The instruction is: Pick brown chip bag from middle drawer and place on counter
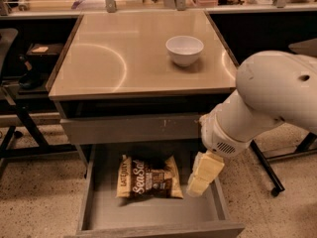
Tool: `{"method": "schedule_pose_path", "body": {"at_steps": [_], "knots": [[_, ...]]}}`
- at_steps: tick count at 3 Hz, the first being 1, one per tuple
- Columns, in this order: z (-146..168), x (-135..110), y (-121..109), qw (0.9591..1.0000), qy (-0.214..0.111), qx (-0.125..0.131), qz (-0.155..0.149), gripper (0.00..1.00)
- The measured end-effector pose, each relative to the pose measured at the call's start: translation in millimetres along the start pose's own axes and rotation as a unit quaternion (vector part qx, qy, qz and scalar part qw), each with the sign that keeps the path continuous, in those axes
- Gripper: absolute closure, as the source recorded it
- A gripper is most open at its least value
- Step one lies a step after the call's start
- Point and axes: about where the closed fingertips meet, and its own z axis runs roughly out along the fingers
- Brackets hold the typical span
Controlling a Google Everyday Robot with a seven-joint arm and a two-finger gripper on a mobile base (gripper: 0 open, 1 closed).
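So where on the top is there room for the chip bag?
The counter is bare left of and in front of the white bowl. The middle drawer is mostly empty; the pincer hangs beside the brown chip bag.

Glossy beige counter [124, 68] bearing a white bowl [184, 50], gripper [197, 186] low over the right side of the middle drawer [148, 213]

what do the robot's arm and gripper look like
The arm is a rounded white shell with a dotted vent near the wrist and one dark hole higher up; no cables show. The gripper, over the middle drawer at its right, is blocky and cream-yellow.
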Motion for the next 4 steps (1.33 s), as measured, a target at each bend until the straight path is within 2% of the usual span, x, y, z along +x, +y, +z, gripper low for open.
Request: {"method": "schedule_pose_path", "body": {"at_steps": [1, 2, 3, 4], "knots": [[-1.0, 0.0, 0.2, 1.0, 0.0, 0.0, 0.0, 0.0], [41.3, -3.2, 7.7, 0.9995, -0.017, -0.026, 0.002, 0.0], [117.4, -12.2, 14.7, 0.9978, -0.031, -0.056, -0.019, 0.0], [182.4, -12.6, 11.8, 0.9968, -0.03, -0.068, -0.03, 0.0]]}}
